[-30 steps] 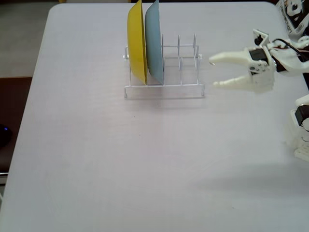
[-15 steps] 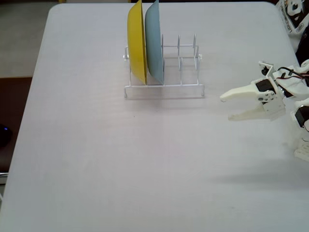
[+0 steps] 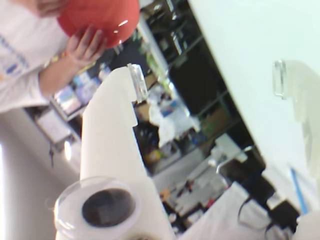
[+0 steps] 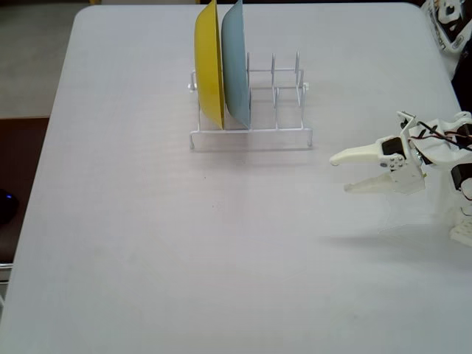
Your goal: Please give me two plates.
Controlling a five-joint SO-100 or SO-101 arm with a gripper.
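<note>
Gripper (image 4: 341,172): empty, fingers parted, held above the table (image 4: 147,243) near its right edge in the fixed view, well apart from the rack. Wire rack (image 4: 251,110): holds a yellow plate (image 4: 209,66) and a light blue plate (image 4: 234,63) upright in its left slots; right slots vacant. Orange plate (image 3: 100,17): in the wrist view, off the table, in a person's hand (image 3: 85,47). Cream-white plate: not in view. Step, as judged: delivery apparently complete or nearly so, arm still moving. Next move: likely only rest, unless a plate remains undelivered.
</note>
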